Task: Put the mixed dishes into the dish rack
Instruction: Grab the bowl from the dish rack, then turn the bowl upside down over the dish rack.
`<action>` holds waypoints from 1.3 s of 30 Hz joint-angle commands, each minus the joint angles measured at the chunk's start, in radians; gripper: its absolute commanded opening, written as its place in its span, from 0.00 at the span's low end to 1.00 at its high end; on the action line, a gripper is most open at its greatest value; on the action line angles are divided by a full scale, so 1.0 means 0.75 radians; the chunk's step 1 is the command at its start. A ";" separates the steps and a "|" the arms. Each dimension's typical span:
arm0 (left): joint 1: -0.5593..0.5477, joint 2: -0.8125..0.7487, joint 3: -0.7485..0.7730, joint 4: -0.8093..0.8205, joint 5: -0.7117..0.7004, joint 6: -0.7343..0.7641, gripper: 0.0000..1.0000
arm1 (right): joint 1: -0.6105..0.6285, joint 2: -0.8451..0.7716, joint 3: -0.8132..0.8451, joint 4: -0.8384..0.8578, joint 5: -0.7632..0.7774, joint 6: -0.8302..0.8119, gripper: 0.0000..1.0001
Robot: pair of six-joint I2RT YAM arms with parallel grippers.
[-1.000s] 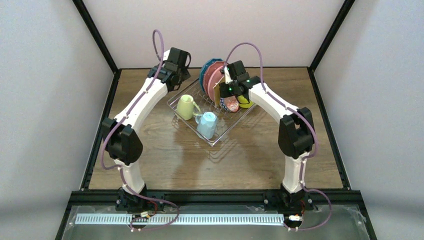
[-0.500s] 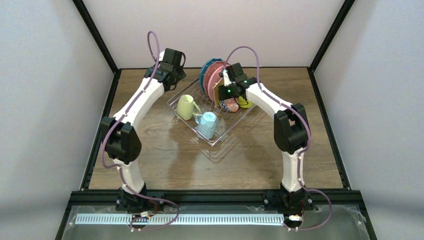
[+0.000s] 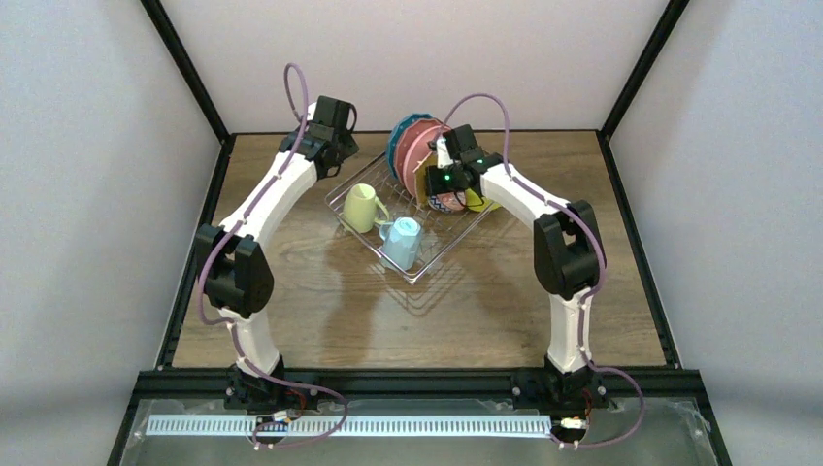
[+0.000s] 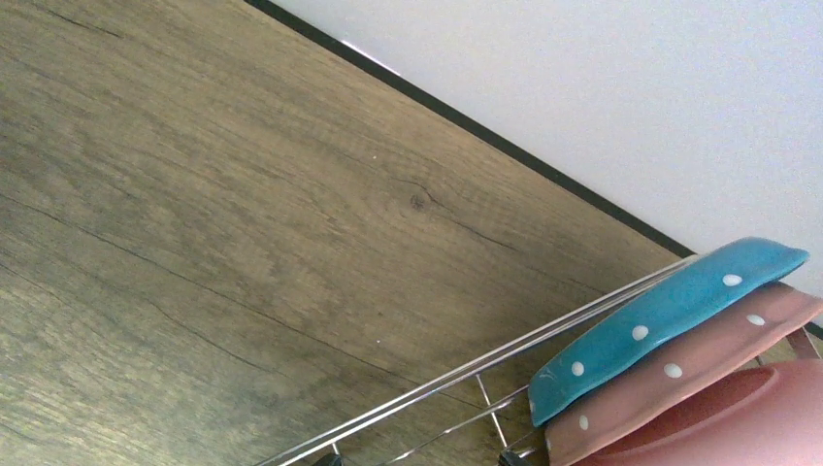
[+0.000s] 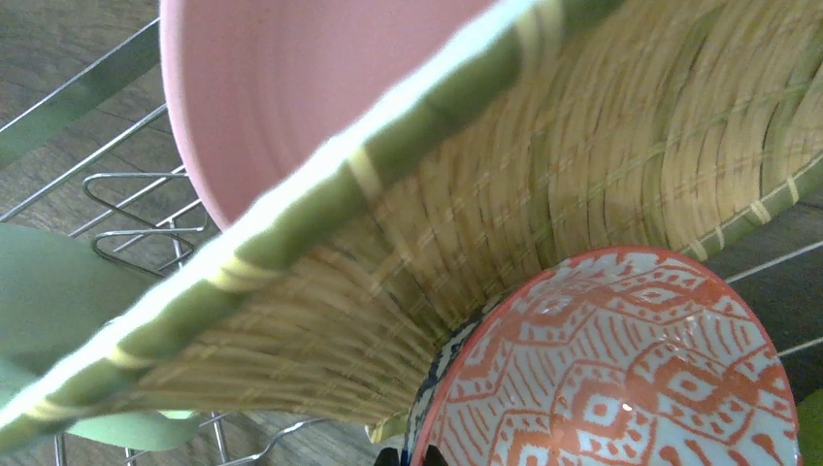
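The dish rack (image 3: 427, 262) stands mid-table holding the mixed dishes. A blue dotted plate (image 3: 398, 141) and pink plates (image 3: 415, 146) stand on edge at its far end, with a woven tan plate (image 3: 424, 180) leaning on them. In the right wrist view the woven plate (image 5: 543, 194) lies over the red-patterned bowl (image 5: 641, 379), and a blue-patterned rim (image 5: 432, 374) shows just behind that bowl. My right gripper (image 5: 410, 458) is shut with its tips pinching the red-patterned bowl's rim. My left gripper (image 4: 417, 458) is open over the rack's wire rim (image 4: 466, 374), beside the blue dotted plate (image 4: 670, 320), holding nothing.
A pale green mug (image 3: 361, 207) and a light blue mug (image 3: 402, 243) sit in the rack's near half. A lime bowl (image 3: 477, 202) shows behind the right wrist. Black frame rails border the wooden table (image 3: 320, 311).
The right gripper's jaws have closed on the bowl's rim and its wrist has shifted slightly toward the front. The left arm has drawn back a little to the left.
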 commanded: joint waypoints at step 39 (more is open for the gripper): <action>0.008 0.165 0.077 -0.025 0.026 0.061 0.92 | -0.436 -0.272 -0.932 1.784 -0.592 1.357 0.01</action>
